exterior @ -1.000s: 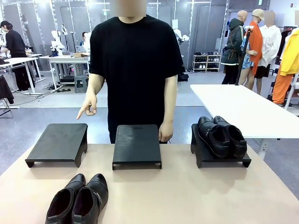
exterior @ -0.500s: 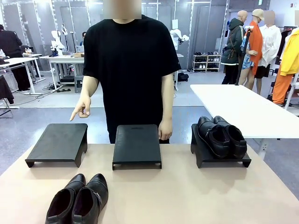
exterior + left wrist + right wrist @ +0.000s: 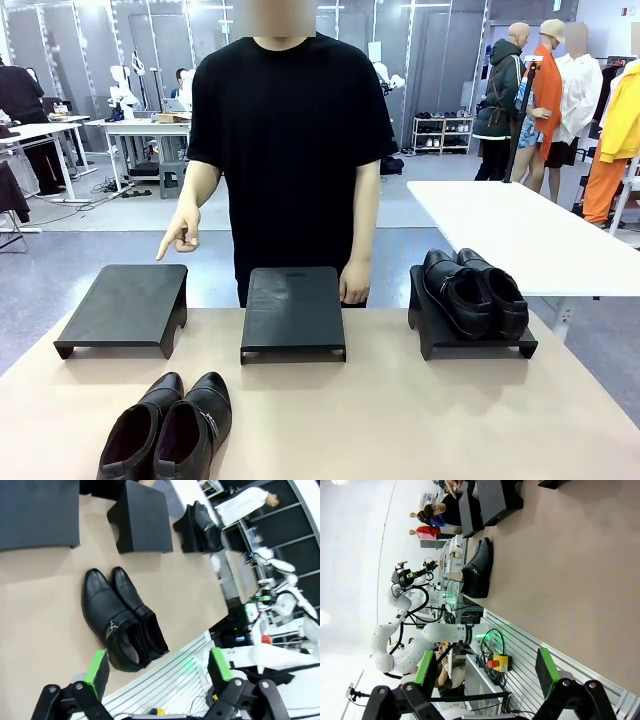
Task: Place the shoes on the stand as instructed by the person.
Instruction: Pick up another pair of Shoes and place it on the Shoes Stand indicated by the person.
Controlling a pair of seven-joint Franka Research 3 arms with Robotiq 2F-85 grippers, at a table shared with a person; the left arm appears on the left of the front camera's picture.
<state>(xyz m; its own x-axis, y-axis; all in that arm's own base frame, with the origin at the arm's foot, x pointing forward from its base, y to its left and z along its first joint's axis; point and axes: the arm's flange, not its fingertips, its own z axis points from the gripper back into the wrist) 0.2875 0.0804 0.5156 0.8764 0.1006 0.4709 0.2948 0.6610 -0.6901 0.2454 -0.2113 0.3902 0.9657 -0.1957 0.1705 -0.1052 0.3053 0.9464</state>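
Table — shoes unmoved | person's hand seemingly shifted | left tool, right tool spread

No text, brand, number or sign can be read. The shoes, the black stands and the plain black T-shirt carry no legible print. Anything in the background, upper part of the frame, is too small and blurred.

Tan table, white table beyond its right side, shelf far back, red button below the tan table's edge
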